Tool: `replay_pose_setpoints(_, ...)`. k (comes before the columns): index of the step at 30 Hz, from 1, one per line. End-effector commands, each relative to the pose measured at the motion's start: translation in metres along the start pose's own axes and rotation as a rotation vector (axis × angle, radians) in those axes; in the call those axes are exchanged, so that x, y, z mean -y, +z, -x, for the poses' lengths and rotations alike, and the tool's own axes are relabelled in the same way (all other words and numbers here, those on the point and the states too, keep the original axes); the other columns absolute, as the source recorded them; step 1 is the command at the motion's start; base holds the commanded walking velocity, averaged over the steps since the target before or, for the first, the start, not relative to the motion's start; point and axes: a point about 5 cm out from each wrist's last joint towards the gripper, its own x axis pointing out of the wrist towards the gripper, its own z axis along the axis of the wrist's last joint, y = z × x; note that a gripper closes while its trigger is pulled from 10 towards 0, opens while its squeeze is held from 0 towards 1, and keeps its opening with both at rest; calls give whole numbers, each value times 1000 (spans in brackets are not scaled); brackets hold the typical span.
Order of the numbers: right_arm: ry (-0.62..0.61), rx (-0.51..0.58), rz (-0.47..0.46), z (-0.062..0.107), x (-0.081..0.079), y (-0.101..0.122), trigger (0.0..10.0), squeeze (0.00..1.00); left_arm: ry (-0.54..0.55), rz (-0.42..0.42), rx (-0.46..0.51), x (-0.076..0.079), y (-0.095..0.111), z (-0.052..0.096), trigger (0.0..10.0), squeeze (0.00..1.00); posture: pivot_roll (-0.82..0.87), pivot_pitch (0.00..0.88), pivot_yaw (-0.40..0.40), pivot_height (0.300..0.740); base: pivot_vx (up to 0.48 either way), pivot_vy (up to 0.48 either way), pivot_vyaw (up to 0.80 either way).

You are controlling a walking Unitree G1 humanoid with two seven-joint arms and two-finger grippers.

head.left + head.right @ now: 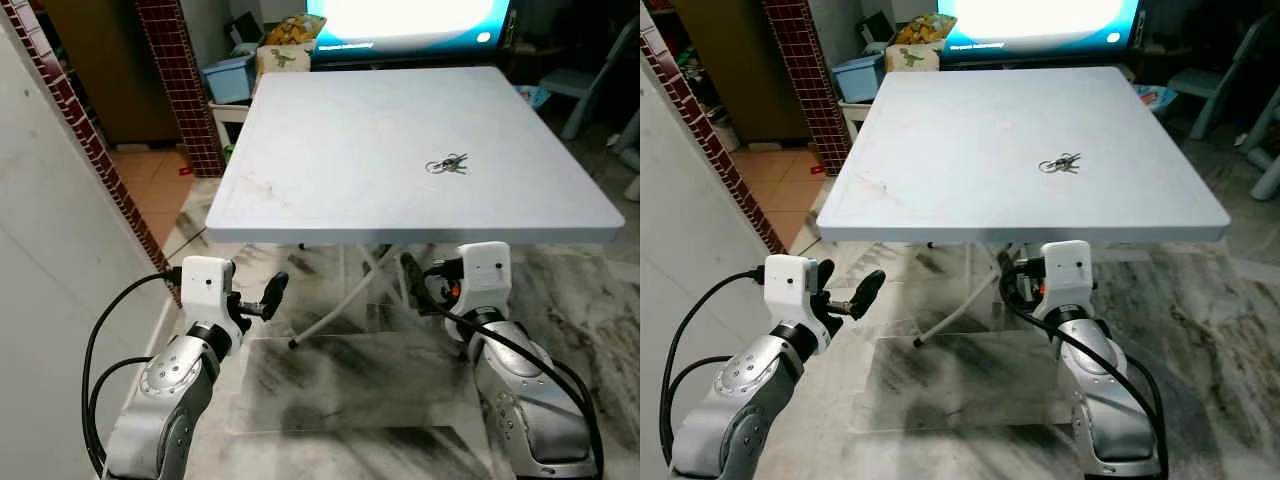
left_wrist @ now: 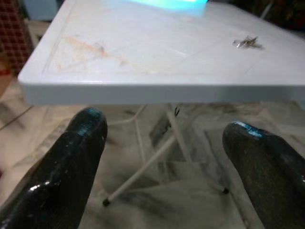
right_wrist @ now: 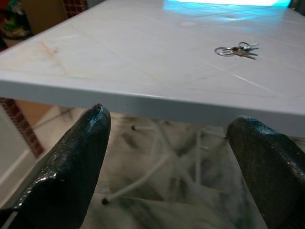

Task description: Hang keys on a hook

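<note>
No writing or brand can be read anywhere. At the left, the left gripper (image 1: 262,297) is held low before the near edge of the white table (image 1: 330,140), its two black fingers (image 2: 71,162) spread apart and holding nothing. One bunch of keys (image 1: 446,164) lies flat on the table, right of the middle, well apart from both grippers; its long axis runs left to right, ring toward the left. Below the near edge, the right gripper (image 3: 174,157) has its fingers apart too, empty.
</note>
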Motion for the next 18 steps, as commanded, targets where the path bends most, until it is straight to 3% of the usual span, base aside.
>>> replay_pose_setpoints(1, 12, 30, 9, 0, -2, 8, 10000, 0, -3, -6, 2, 0, 2, 0, 10000, 0, -18, 50, 51, 740, 0, -480, 0)
replay_pose_setpoints(13, 18, 32, 10, -2, -5, 9, 10000, 0, -5, -10, 2, 0, 2, -2, 10000, 0, -18, 54, 52, 740, 0, -428, 0)
replay_pose_setpoints(18, 22, 31, 14, -2, -5, 9, 10000, 0, 3, 4, 12, 0, 3, -2, 10000, 0, -32, 57, 49, 740, 0, 0, 0)
